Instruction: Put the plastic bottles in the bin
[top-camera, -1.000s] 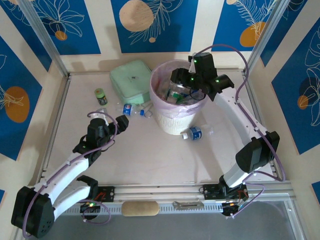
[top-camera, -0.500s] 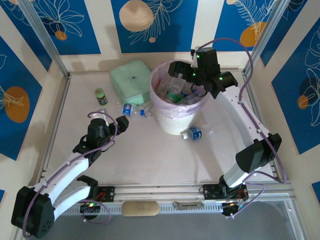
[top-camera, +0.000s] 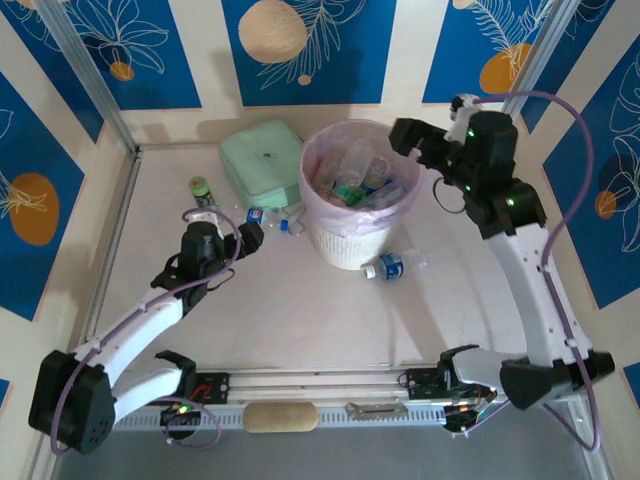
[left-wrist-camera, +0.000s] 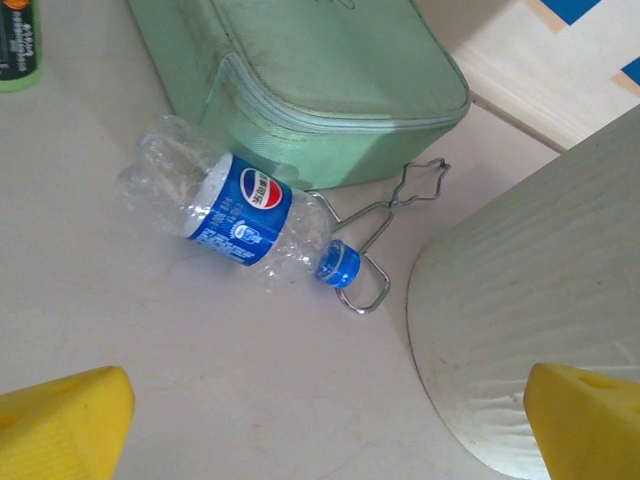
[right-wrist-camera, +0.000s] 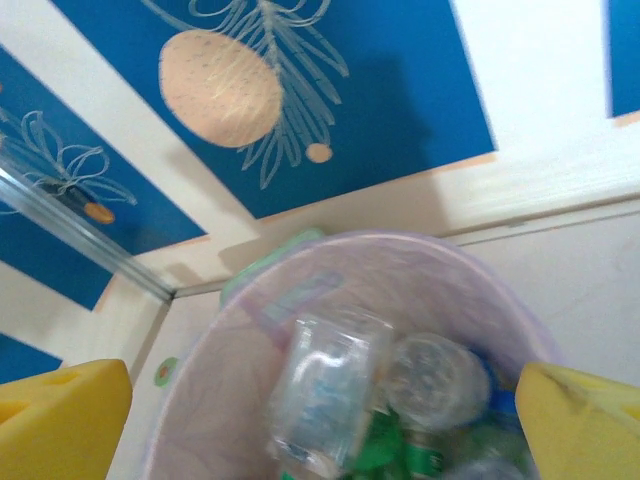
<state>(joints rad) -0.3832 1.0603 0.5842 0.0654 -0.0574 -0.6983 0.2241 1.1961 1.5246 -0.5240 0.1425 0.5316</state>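
Jaws apart, the left pincer faces a probably light, crushable bottle near the bin; grip its labelled middle.

We saw a pale surface carrying a round white bin toward the back, a mint-green box just left of it, and a small jar farther left. A blue-labelled bottle lay on its side just beside the box, with a wire clip at its cap. A second bottle lay by the bin's right foot.
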